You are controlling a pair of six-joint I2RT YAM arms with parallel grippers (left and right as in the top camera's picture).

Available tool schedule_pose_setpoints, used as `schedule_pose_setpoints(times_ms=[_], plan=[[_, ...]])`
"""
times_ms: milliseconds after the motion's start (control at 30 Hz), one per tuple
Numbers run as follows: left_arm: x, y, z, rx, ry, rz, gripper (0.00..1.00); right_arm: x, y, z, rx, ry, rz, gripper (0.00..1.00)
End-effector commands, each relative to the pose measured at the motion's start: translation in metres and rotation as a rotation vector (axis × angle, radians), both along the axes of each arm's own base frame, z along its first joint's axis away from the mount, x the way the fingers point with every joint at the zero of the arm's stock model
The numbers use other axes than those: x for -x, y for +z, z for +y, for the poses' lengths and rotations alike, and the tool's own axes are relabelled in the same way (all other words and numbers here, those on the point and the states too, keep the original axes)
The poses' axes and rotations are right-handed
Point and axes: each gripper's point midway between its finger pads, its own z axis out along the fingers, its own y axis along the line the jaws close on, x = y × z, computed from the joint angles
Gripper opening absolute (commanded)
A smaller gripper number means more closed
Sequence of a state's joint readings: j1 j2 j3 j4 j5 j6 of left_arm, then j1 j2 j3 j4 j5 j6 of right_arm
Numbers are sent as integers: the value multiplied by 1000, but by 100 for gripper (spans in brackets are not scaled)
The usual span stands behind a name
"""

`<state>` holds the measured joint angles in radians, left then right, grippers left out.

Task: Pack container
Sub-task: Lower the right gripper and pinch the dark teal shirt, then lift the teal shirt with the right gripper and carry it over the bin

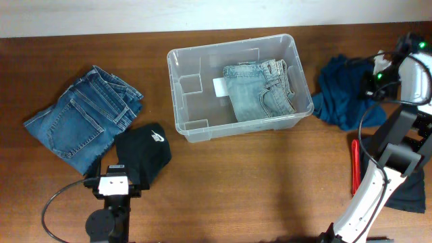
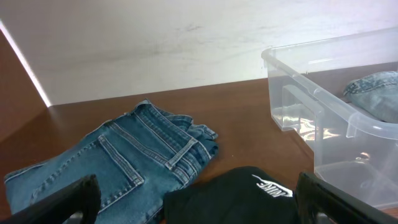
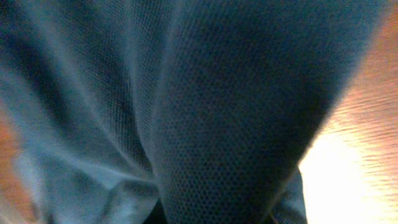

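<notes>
**Right gripper (image 1: 376, 75) closed on the teal garment (image 1: 341, 94), just right of the container (image 1: 233, 42)**
Overhead: the container stands mid-table, folded jeans (image 1: 260, 88) in its right half and the left half free. Left wrist: the left gripper (image 2: 199, 208) hangs wide open over a black garment (image 2: 236, 196), holding nothing. Right wrist: mesh cloth fills the view, so the pinch seems good. I would lift high over the rim and lay it in the free half.

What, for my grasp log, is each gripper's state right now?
Left gripper: open, holding nothing.
Right gripper: shut on the crumpled dark blue mesh garment.
</notes>
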<state>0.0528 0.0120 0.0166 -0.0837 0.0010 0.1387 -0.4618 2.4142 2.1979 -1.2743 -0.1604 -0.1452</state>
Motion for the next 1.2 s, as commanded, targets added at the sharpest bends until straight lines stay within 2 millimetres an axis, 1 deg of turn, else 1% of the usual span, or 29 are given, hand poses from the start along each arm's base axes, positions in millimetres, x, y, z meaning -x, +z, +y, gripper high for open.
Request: schedule_pose_setpoints(times_ms=[0, 133, 433, 667, 767, 867, 933, 967, 1000, 1067, 1167], plan=[[0, -2, -1, -15, -8, 2, 100, -25, 63, 1, -18, -7, -162, 4], [0, -2, -1, -15, -8, 2, 100, -26, 92, 5, -20, -10, -195, 4], [0, -2, -1, -15, -8, 2, 100, -21, 135, 10, -22, -36, -240, 4], [0, -2, -1, -15, -8, 2, 100, -16, 152, 13, -15, -38, -252, 4], [0, -2, -1, -15, -8, 2, 100, -17, 159, 19, -11, -25, -264, 4], [0, -2, -1, -15, -8, 2, 100, -20, 171, 25, 1, -9, -295, 4], [0, -2, -1, -15, -8, 2, 100, -21, 183, 30, 12, 2, -323, 4], [0, -2, -1, -15, -8, 2, 100, -21, 200, 37, 28, 16, -363, 4], [0, -2, -1, -15, -8, 2, 100, -21, 208, 40, 33, 20, -381, 4], [0, -2, -1, -15, -8, 2, 100, -21, 230, 51, 50, 36, -434, 4], [0, -2, -1, -15, -8, 2, 100, -17, 262, 75, 65, 84, -507, 4]])
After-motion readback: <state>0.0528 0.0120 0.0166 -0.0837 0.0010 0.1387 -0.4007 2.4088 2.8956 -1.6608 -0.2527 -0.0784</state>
